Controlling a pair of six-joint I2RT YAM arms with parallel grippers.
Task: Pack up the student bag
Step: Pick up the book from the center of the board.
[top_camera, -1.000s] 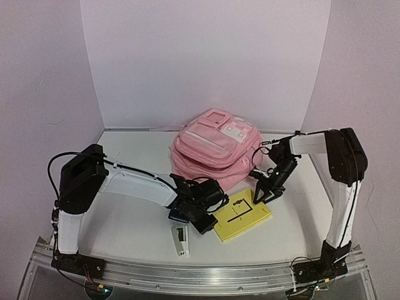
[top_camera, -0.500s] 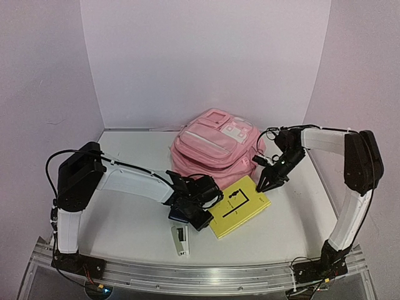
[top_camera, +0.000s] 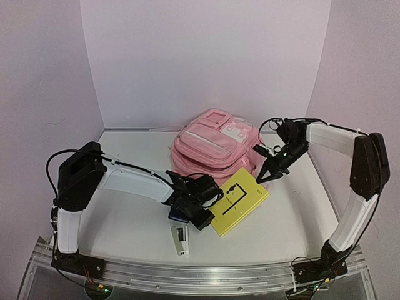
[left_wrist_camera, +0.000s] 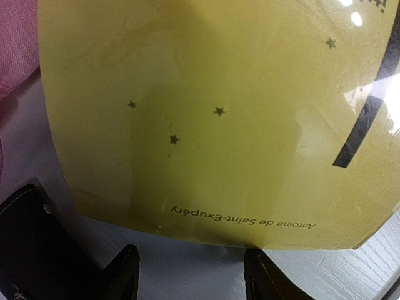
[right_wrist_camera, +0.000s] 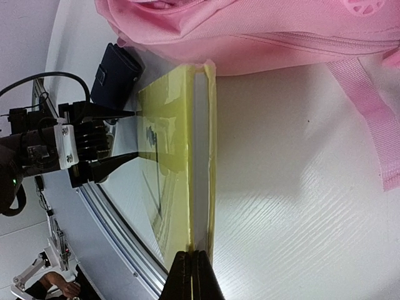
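Note:
The student bag [top_camera: 214, 145], a big pink backpack, lies at the back centre of the table; its fabric also shows in the right wrist view [right_wrist_camera: 262, 28]. A yellow book [top_camera: 241, 199] lies tilted in front of it. My right gripper [top_camera: 262, 177] is shut, its tips [right_wrist_camera: 192, 278] pressed against the book's [right_wrist_camera: 167, 144] corner with nothing seen between them. My left gripper [top_camera: 209, 216] is open at the book's opposite edge; its fingers [left_wrist_camera: 127, 275] stand apart just short of the cover [left_wrist_camera: 219, 112].
A dark blue wallet [top_camera: 177, 215] lies under the left wrist and shows in the right wrist view [right_wrist_camera: 116, 70]. A white stapler-like item [top_camera: 180, 239] sits near the front edge. A pink strap [right_wrist_camera: 369, 119] trails on the table [right_wrist_camera: 300, 187].
My right gripper has closed and moved up and back along the book's far side. The book has tilted up, its far end now nearer the bag. The left gripper opened slightly.

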